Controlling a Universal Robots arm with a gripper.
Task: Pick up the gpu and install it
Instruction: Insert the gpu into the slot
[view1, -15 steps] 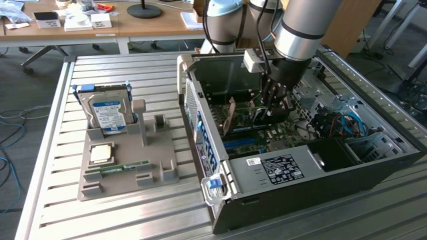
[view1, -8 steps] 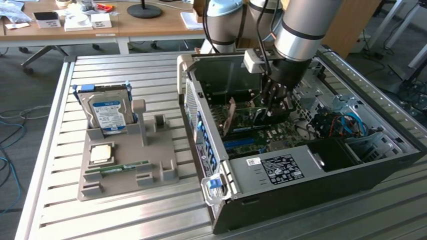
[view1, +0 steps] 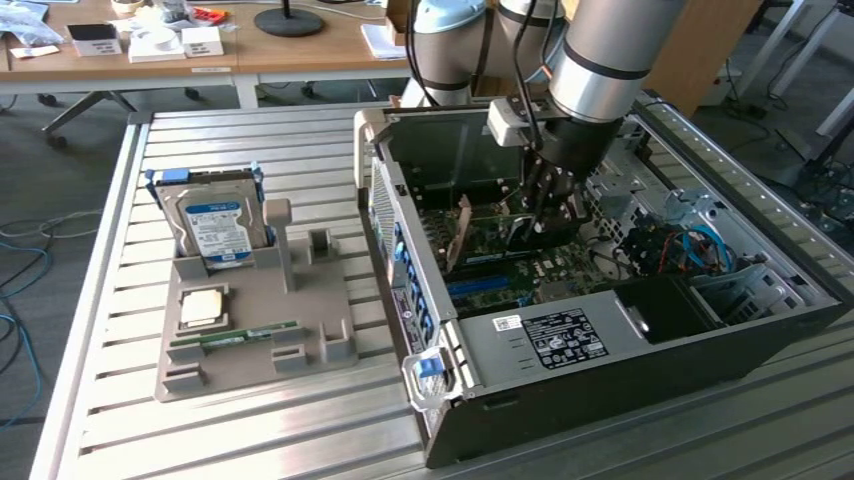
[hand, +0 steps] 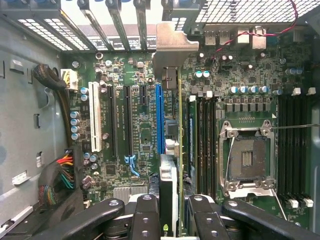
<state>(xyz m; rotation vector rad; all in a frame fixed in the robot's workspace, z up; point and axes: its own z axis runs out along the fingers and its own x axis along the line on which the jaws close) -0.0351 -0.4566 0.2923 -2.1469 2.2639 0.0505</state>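
gpu (hand: 168, 195) between fingers (hand: 145, 220), green logo

Labels on the hard drive (view1: 220, 232) and power supply (view1: 567, 338) are illegible.

Centre right of the exterior view, the computer case (view1: 387, 200) is open on top, but the arm (view1: 601, 60) and the gripper (view1: 545, 222), clamped on the upright gpu (hand: 168, 187), fill its middle. The power supply (view1: 561, 335) blocks the lower part, a cable tangle (view1: 674, 250) the right. Lower left, the tabletop (view1: 267, 420) lies free below the grey holder (view1: 254, 330).
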